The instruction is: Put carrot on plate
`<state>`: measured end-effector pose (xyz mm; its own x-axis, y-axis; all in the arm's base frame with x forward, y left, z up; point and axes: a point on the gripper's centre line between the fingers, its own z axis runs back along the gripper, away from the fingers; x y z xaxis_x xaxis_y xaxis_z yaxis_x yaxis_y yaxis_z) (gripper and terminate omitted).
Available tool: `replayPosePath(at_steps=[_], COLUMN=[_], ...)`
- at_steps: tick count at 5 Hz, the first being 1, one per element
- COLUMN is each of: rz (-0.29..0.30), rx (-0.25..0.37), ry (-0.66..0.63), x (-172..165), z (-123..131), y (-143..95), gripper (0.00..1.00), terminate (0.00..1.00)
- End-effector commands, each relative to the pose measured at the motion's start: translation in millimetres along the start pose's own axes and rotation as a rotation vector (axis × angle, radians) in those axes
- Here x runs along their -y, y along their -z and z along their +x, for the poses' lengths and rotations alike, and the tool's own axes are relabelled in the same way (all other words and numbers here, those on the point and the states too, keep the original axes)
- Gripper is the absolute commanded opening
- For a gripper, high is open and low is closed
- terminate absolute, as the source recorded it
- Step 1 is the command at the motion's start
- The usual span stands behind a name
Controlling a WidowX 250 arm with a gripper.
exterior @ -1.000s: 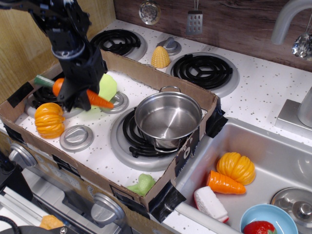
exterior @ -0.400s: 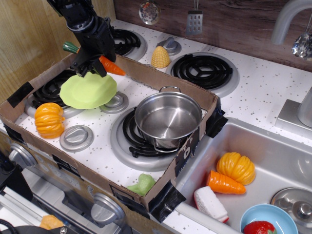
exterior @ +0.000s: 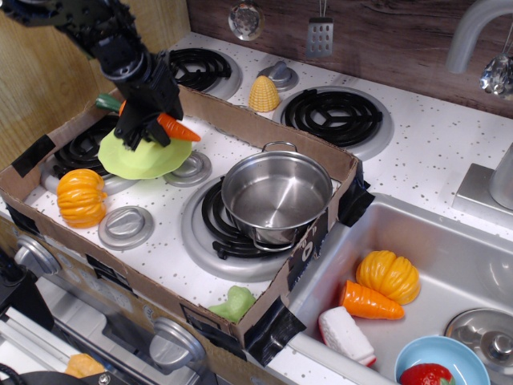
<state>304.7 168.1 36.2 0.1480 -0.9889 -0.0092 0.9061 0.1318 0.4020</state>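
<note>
- Carrot point(exterior: 172, 126) was up, clamped in the gripper point(exterior: 143, 131) over the plate point(exterior: 144, 158).
- Lowering and letting go looked like the remaining work.

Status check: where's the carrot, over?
Gripper shut on carrot. Carrot held just above green plate, not released. Nothing in the way.

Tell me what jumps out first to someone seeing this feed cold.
First, the black gripper at upper left, shut on the long orange carrot just above the lime-green plate, inside the cardboard tray. Next, the shiny steel pot sits empty on the tray's front burner. At lower right, the sink holds a pumpkin, a stubby carrot piece and a blue bowl.
</note>
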Motion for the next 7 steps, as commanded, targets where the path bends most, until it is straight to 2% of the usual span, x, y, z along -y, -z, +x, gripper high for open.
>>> replayPosePath(at_steps=[1,2,3,4,7], rz=[0.033,0.025,-0.045,-0.028,-0.015], rx=[0.004,-0.030,-0.066,-0.094,-0.098], ry=[0.048,0.085,0.108,0.111,0.107], x=[-14,-21,-36,-44,-44], z=[-9,-1,9,11,11], y=[-18,-34,-61,-83,-85], gripper=[1.00,1.00,1.00,1.00,1.00], terminate=[0.00,0.00,0.00,0.00,0.00])
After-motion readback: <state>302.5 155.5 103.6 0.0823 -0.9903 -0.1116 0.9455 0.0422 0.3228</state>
